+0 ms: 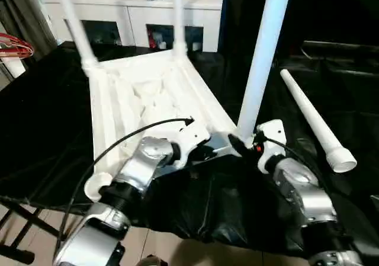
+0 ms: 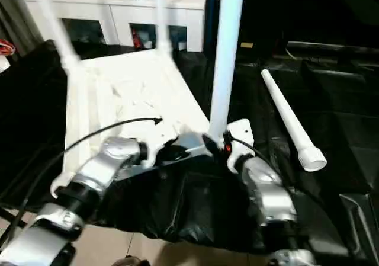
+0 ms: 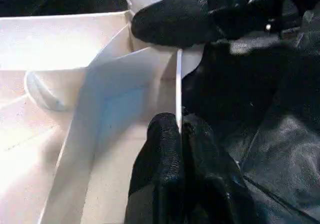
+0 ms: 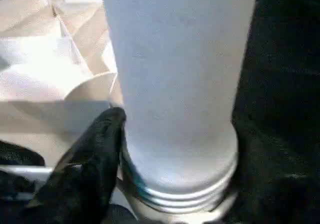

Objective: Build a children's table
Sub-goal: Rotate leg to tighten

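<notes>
Silver, rounded forearms with black joint bands; white wrist housings — a black cable arcs over the left forearm (image 1: 142, 165); a small red light glows on the right wrist (image 1: 259, 148); black, matte fingers (image 3: 165, 159).

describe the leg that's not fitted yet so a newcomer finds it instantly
Start at the upturned white table top on the black sheet. To its right, the loose leg lies flat on the sheet. The other three legs stand upright in corner sockets.

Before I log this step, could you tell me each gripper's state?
Left gripper: shut on the table top's rim.
Right gripper: around the upright leg; grip cannot be told.
</notes>
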You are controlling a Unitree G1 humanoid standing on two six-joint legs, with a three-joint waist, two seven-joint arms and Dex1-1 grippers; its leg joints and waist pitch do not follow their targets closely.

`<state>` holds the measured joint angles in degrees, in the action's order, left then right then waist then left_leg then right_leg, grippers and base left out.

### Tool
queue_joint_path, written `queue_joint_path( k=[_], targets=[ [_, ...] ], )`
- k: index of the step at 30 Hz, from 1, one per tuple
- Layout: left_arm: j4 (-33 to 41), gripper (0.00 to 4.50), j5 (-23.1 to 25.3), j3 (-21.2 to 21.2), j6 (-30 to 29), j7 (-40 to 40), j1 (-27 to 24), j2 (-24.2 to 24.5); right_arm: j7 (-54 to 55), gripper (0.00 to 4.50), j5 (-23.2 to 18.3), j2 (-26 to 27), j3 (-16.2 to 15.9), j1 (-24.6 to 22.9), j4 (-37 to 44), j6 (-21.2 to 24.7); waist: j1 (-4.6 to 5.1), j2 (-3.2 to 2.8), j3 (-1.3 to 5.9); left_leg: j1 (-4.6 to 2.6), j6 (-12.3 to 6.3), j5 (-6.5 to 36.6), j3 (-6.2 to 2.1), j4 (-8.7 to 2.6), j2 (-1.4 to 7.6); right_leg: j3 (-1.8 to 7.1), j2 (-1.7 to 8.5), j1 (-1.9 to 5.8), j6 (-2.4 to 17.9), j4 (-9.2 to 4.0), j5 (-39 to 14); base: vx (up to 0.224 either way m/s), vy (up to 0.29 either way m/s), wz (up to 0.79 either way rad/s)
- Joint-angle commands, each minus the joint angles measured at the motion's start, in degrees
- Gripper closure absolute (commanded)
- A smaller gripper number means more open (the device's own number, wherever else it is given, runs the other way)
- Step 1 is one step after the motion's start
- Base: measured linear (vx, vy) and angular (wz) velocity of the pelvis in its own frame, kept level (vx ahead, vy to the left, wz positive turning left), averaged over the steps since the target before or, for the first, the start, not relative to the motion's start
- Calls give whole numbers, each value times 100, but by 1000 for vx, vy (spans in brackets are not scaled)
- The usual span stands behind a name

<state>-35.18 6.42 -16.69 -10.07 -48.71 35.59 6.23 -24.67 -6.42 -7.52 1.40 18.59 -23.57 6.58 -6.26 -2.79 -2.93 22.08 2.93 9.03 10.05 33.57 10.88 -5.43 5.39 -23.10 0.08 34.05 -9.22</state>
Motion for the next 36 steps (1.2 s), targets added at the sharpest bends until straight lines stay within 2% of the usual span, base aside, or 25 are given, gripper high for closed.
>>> queue_joint_path(
  k=[1,2,6,10,12,14,15,16,19,25,26,28,30,36],
  targets=[
    [336,450,-153,-155,260,-103,114,-255,-354,84,-85,294,-508,23,-64,87,-28,54,399,-62,-142,1788,-111,-437,212,262,377,274,956,-475,-1827,0,0,0],
    [357,450,-175,-155,277,-158,96,-221,-406,61,-75,255,-525,22,-48,93,-27,52,399,-69,-143,1782,-109,-438,216,264,377,271,976,-474,-1786,0,0,0],
    [485,450,-293,-140,292,-539,6,-23,-723,24,0,-28,-594,5,23,-63,-14,40,392,-77,-149,1855,-101,-437,215,268,372,278,1051,-467,-1699,0,0,0],
    [633,450,-491,-177,358,-1209,-65,281,-1398,24,-5,-440,-658,-48,180,-363,-49,31,391,-91,-202,1860,-83,-426,229,284,375,267,1116,-458,-1632,0,0,0],
    [690,450,-572,-174,395,-1499,-88,425,-1889,24,-153,-655,-695,-113,361,-331,-96,22,403,-135,-228,1866,-65,-407,245,296,366,241,1177,-452,-1523,0,0,0],
    [672,450,-598,-179,466,-1814,-74,620,-2596,24,-335,-1000,-797,-220,606,-240,-125,6,396,-92,-256,1795,-82,-420,253,285,359,276,1196,-414,-1445,0,0,0],
    [654,450,-601,-184,505,-1918,-64,684,-2839,24,-400,-1122,-838,-256,689,-188,-193,14,396,-103,-302,1785,-72,-410,267,292,357,276,1168,-415,-1465,0,0,0],
    [654,450,-621,-192,524,-2032,-61,753,-3014,24,-420,-1234,-887,-283,739,-205,-208,7,397,-111,-305,1796,-67,-409,271,296,362,256,1178,-417,-1479,0,0,0],
    [681,450,-667,-268,545,-2505,-56,1048,-3647,24,-544,-1595,-1039,-384,939,-225,-268,18,393,-121,-262,1877,-74,-415,281,295,383,256,1175,-423,-1677,0,0,0],
    [658,450,-687,-313,657,-2884,-38,1316,-4202,24,-690,-1841,-1188,-475,1194,-37,-328,17,387,-131,-196,1970,-83,-426,287,303,392,232,1128,-441,-1913,0,0,0],
    [660,450,-696,-323,660,-2940,-37,1350,-4266,49,-725,-1861,-1201,-483,1222,1,-327,19,385,-121,-192,1973,-88,-433,286,301,394,243,1127,-440,-1931,0,0,0],
    [693,450,-711,-358,671,-3145,-64,1456,-4449,60,-826,-1920,-1250,-521,1329,140,-335,37,388,-120,-184,1945,-91,-437,289,299,398,238,1110,-442,-1969,0,0,0],
    [710,450,-723,-379,684,-3214,-75,1496,-4497,68,-853,-1947,-1271,-535,1360,149,-356,27,393,-120,-183,1923,-92,-436,296,305,401,238,1116,-433,-1937,0,0,0],
    [771,450,-739,-412,707,-3363,-135,1586,-4651,128,-892,-2032,-1337,-616,1483,253,-364,27,396,-113,-153,1907,-93,-433,294,306,407,238,1134,-423,-1887,0,0,0]
  ],
)
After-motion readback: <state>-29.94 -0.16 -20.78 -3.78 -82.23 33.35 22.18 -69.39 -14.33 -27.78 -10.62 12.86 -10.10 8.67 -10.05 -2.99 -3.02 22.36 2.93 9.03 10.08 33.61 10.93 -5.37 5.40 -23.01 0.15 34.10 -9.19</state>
